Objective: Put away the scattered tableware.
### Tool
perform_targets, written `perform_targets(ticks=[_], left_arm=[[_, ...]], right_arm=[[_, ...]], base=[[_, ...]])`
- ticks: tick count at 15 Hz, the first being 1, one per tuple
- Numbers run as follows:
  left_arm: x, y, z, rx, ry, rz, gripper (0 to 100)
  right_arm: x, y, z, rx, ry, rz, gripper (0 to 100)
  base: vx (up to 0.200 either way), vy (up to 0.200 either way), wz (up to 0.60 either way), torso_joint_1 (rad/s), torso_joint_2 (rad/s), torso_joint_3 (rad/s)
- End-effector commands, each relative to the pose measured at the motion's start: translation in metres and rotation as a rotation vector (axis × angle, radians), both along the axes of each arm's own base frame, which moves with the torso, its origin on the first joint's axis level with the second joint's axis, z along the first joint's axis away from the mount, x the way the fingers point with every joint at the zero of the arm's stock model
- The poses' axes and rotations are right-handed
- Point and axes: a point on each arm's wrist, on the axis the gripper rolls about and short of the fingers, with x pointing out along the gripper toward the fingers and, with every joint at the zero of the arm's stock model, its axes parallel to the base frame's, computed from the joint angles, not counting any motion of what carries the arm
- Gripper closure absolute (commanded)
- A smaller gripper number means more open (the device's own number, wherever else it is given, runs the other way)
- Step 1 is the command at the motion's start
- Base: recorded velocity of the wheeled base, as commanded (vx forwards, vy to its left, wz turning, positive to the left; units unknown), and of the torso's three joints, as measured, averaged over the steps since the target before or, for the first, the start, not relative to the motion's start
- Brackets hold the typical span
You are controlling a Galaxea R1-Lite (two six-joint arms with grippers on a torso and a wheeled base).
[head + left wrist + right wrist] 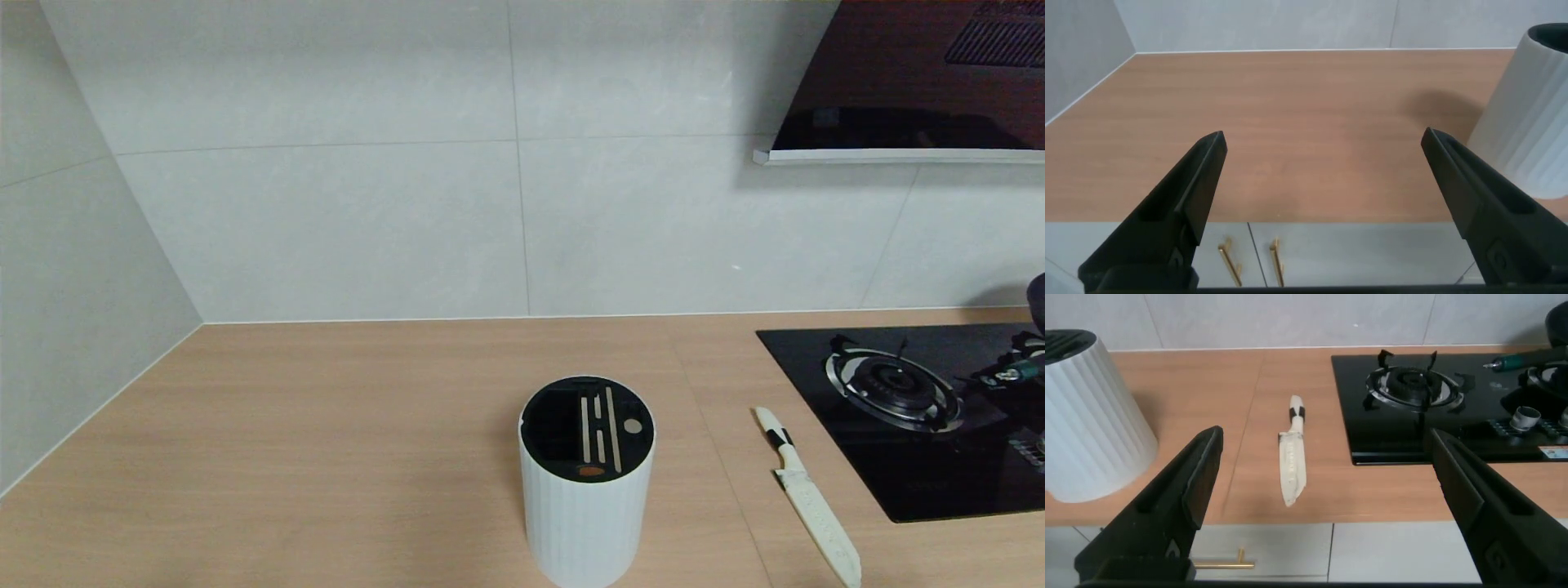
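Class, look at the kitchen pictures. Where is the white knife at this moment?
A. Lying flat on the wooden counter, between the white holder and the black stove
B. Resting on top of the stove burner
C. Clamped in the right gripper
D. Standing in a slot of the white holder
A: the knife lies flat on the counter, apart from both the holder on one side and the stove on the other.

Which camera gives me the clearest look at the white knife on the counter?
Right wrist view: the whole knife lies near centre, handle to tip. Head view catches it at the bottom edge, tip nearly cropped. Left wrist view faces the holder instead.
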Motion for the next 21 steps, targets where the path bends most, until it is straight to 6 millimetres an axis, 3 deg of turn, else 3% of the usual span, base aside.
perform_targets(ticks=[1,6,7,8,10,13,15,18,21], left_arm=[[0.0,0.0,0.0,0.0,0.001,0.0,0],[0.0,0.0,0.0,0.0,0.001,0.0,0],[0.0,0.0,0.0,0.0,0.001,0.0,0],[0.0,0.0,0.0,0.0,0.001,0.0,0],[0.0,0.0,0.0,-0.002,0.001,0.0,0],[0.0,0.0,0.0,-0.002,0.001,0.0,0],[0.0,0.0,0.0,-0.002,0.001,0.0,0],[0.0,0.0,0.0,0.0,0.001,0.0,0],[0.0,0.0,0.0,0.0,0.001,0.0,0]], right_arm=[[0.0,0.0,0.0,-0.005,0.001,-0.007,0],[0.0,0.0,0.0,-0.052,0.001,-0.012,0],[-0.005,0.0,0.021,-0.051,-0.109,-0.004,0],[-0.016,0.001,0.066,-0.028,-0.231,0.074,0],[-0.005,0.002,0.094,-0.025,-0.127,0.153,0],[0.041,0.004,0.122,-0.02,0.077,0.19,0],[0.089,0.006,0.135,-0.009,0.235,0.202,0],[0.143,0.016,0.126,-0.022,0.437,0.225,0],[0.182,0.027,0.109,-0.034,0.537,0.252,0]], base=[[0.0,0.0,0.0,0.0,0.0,0.0],[0.0,0.0,0.0,0.0,0.0,0.0],[0.0,0.0,0.0,0.0,0.0,0.0],[0.0,0.0,0.0,0.0,0.0,0.0],[0.0,0.0,0.0,0.0,0.0,0.0],[0.0,0.0,0.0,0.0,0.0,0.0],[0.0,0.0,0.0,0.0,0.0,0.0],[0.0,0.0,0.0,0.0,0.0,0.0],[0.0,0.0,0.0,0.0,0.0,0.0]])
